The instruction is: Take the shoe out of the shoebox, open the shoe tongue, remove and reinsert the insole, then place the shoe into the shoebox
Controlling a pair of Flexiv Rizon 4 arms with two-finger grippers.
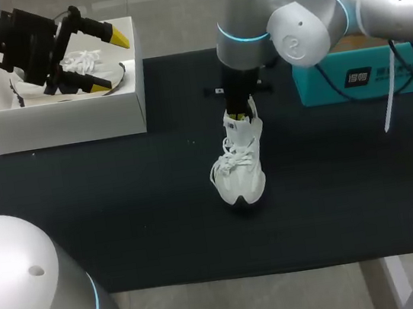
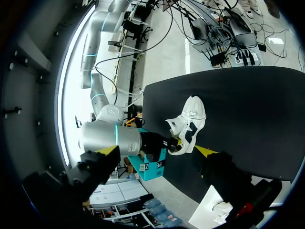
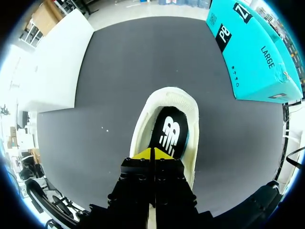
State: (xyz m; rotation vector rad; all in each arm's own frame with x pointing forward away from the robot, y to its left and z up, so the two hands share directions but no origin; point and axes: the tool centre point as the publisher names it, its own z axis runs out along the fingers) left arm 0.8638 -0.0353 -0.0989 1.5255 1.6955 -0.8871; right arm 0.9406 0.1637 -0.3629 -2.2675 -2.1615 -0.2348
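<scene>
right claw [image 3: 152,153] pinched together over black insole [image 3: 167,134] in white shoe [image 1: 238,171]; left claw [image 1: 114,60] apart.

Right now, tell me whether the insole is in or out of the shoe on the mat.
In. The black insole lies inside the white shoe, the shoe's rim around it, in the right wrist view.
</scene>
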